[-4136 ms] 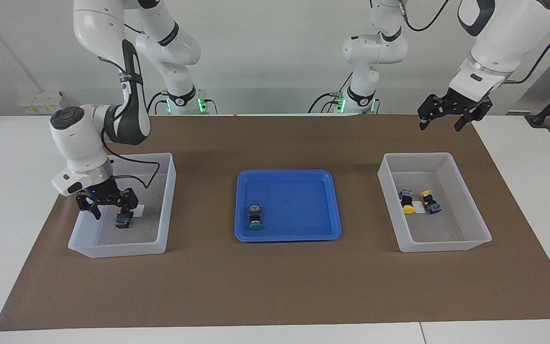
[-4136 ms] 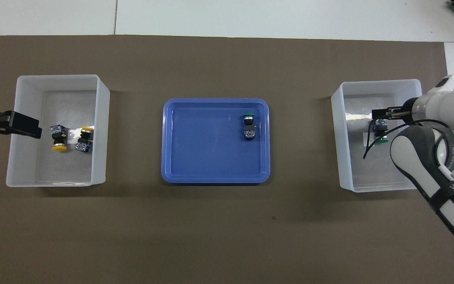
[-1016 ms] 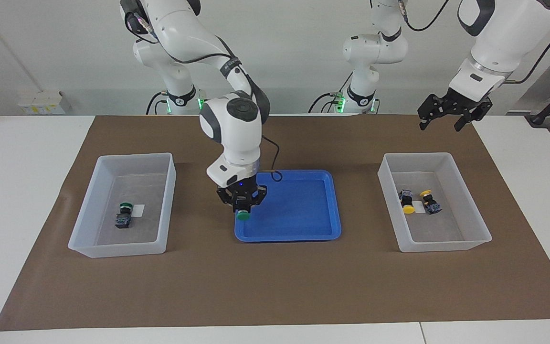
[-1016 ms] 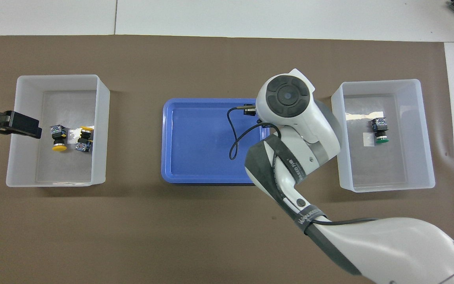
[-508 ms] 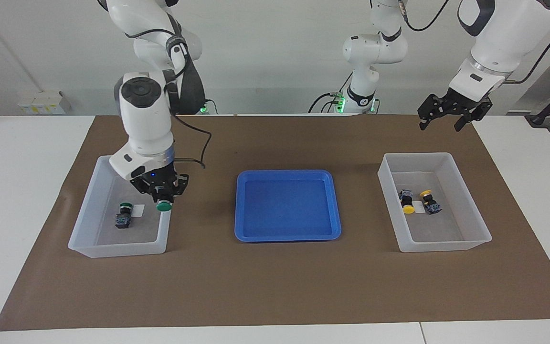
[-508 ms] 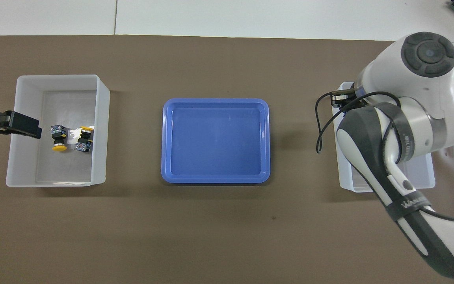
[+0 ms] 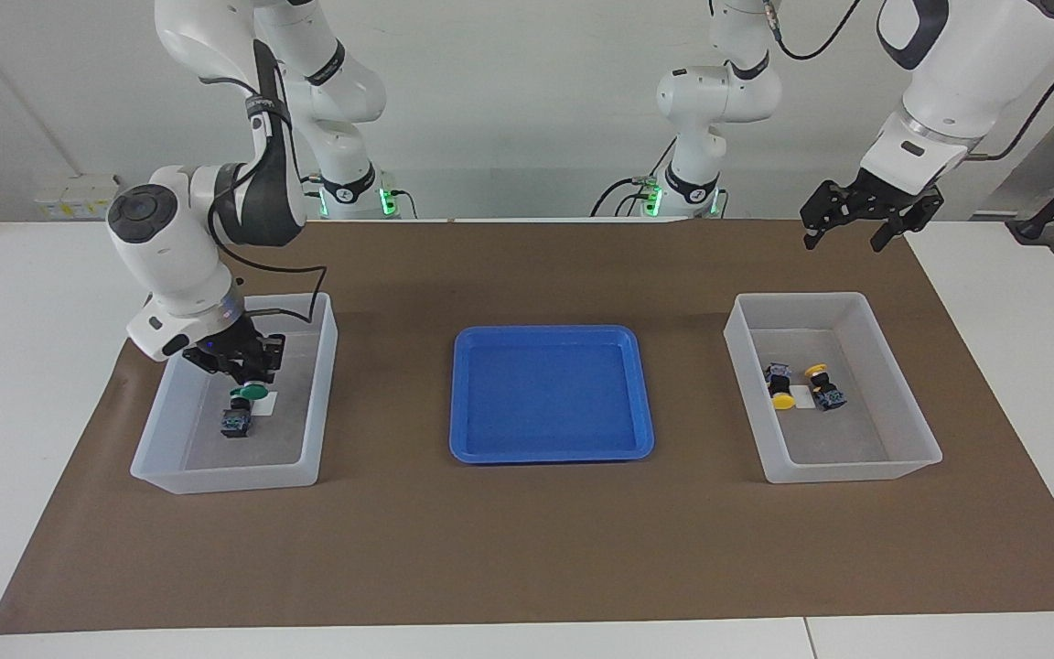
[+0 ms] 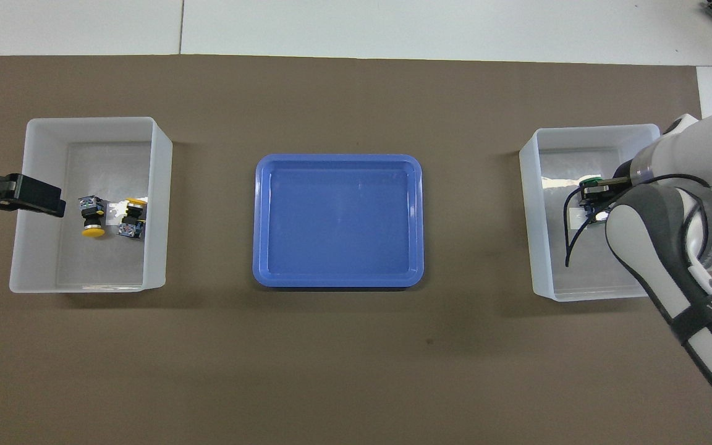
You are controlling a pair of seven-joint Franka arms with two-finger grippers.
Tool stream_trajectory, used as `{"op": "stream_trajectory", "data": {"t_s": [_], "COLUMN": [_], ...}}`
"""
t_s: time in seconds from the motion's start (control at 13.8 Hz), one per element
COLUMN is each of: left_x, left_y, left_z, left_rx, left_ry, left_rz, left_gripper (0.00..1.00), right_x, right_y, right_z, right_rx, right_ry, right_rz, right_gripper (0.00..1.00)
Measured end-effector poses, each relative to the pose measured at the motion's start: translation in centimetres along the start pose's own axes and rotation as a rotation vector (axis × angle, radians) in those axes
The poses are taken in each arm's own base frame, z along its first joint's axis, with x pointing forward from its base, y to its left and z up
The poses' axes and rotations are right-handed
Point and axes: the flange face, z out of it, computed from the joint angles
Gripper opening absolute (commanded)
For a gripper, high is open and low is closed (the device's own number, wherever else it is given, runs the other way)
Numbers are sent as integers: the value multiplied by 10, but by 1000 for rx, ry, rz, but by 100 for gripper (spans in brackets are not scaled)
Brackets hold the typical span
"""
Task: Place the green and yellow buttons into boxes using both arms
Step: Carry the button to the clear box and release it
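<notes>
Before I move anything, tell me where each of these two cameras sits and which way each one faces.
Facing view: high across the table, looking at the robots; both bases and arms show, right end effector shut on a green button over a box, left end effector open, waiting in the air.
Overhead view: high above the robots' end, looking forward and steeply down; right arm enters at the right edge, left end effector at the edge.
Shared: blue tray, both boxes, the yellow buttons, half a turn apart.
</notes>
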Motion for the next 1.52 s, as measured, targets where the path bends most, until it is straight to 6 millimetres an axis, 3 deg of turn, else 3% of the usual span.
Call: {"op": "stream_trajectory", "data": {"t_s": [0.22,0.65,0.73,0.8,0.87,0.94,1.31,1.52], "left_x": [0,0,0,0,0,0,0,0], "left_y": [0,0,0,0,0,0,0,0], "left_z": [0,0,0,0,0,0,0,0], "left_rx": [0,0,0,0,0,0,0,0], "left_ry": [0,0,0,0,0,0,0,0], "left_rz": [0,0,0,0,0,0,0,0], "left_gripper": [100,100,100,100,100,100,100,100], "right_x": [-6,1,2,3,3,3,10,15], "right_y": [4,10,9,8,7,7,8,10], "right_z": [23,65,72,77,83,87,77,37], "right_rx": [1,15,18,20,23,25,22,10], "right_ry": [43,69,69,70,65,60,83,101], "right_rz": [8,19,17,16,15,15,18,19], "right_gripper": [0,0,9,42,88,100,100,100]}}
